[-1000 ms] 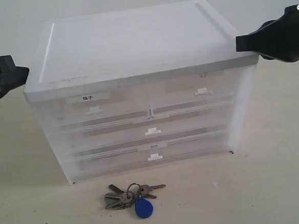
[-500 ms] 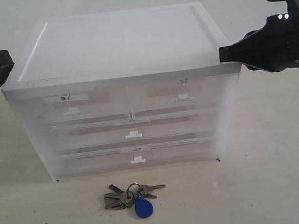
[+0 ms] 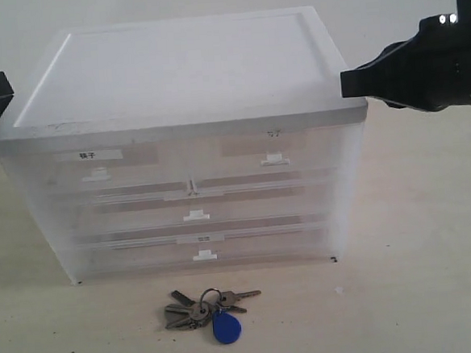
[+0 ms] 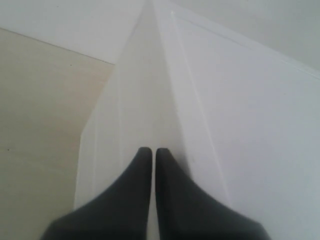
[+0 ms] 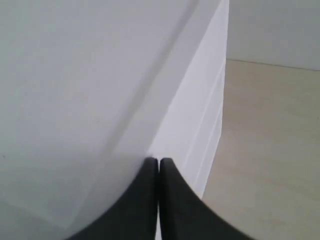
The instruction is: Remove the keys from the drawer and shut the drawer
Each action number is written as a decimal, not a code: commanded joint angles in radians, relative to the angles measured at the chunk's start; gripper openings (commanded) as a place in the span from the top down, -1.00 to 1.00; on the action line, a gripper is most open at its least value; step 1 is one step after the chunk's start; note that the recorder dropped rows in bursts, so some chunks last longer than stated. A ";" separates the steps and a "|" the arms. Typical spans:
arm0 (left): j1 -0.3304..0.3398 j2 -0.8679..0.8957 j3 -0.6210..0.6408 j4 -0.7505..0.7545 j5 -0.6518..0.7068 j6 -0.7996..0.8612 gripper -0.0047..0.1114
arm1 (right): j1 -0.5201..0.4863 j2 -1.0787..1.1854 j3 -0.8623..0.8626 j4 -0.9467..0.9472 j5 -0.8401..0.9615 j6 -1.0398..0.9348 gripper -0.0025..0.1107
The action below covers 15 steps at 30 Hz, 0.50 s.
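- keys (image 3: 200,306): out of the drawer, flat on the bench (image 3: 420,277), just in front of the cabinet (image 3: 348,185), near its middle; several grey keys fanned on one ring, blue fob (image 3: 227,328) on the near side
- not touched by either gripper, both well apart from the bunch
- drawer (image 3: 299,160): top row, right half of the cabinet front; pushed in, flush with its neighbours
- small white tab handle (image 3: 274,159) at its front, short faint label (image 3: 274,132) above that, unreadable
- beside it the other half-width drawer (image 3: 130,172) with a bolder white label (image 3: 88,155), also shut
- below, two full-width drawers (image 3: 141,211), both shut, each with a white tab
- cabinet: translucent plastic, flat white lid (image 3: 179,67), nothing on it
- right gripper (image 3: 346,84): closed, empty; wrist view shows the two black fingers (image 5: 145,185) pressed together; tip at the lid's right front corner, looks touching, cannot confirm
- left gripper (image 3: 9,87): closed, holding nothing; in the wrist view only a hairline gap between the fingers (image 4: 135,180); mostly cut off at the exterior view's left edge, tip near the cabinet's upper left side, contact not clear
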 commanded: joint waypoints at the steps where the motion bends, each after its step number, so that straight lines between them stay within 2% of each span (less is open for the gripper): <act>1: -0.018 -0.019 -0.016 0.020 -0.175 0.005 0.84 | 0.031 -0.028 -0.009 0.000 -0.071 -0.016 0.96; 4: -0.018 -0.080 -0.016 0.009 -0.090 0.032 0.84 | 0.031 -0.085 -0.009 0.000 -0.016 -0.032 0.96; 5: -0.018 -0.120 -0.016 0.005 -0.015 0.032 0.84 | 0.031 -0.131 -0.002 0.000 0.034 -0.035 0.96; 7: -0.018 -0.189 -0.016 0.005 0.025 0.032 0.84 | 0.031 -0.216 0.028 0.000 0.125 -0.035 0.96; 11: -0.018 -0.311 -0.011 0.028 0.035 0.028 0.84 | 0.031 -0.385 0.081 0.000 0.188 -0.035 0.96; 15: -0.018 -0.567 0.046 0.044 0.039 0.044 0.84 | 0.031 -0.649 0.128 0.000 0.172 -0.035 0.96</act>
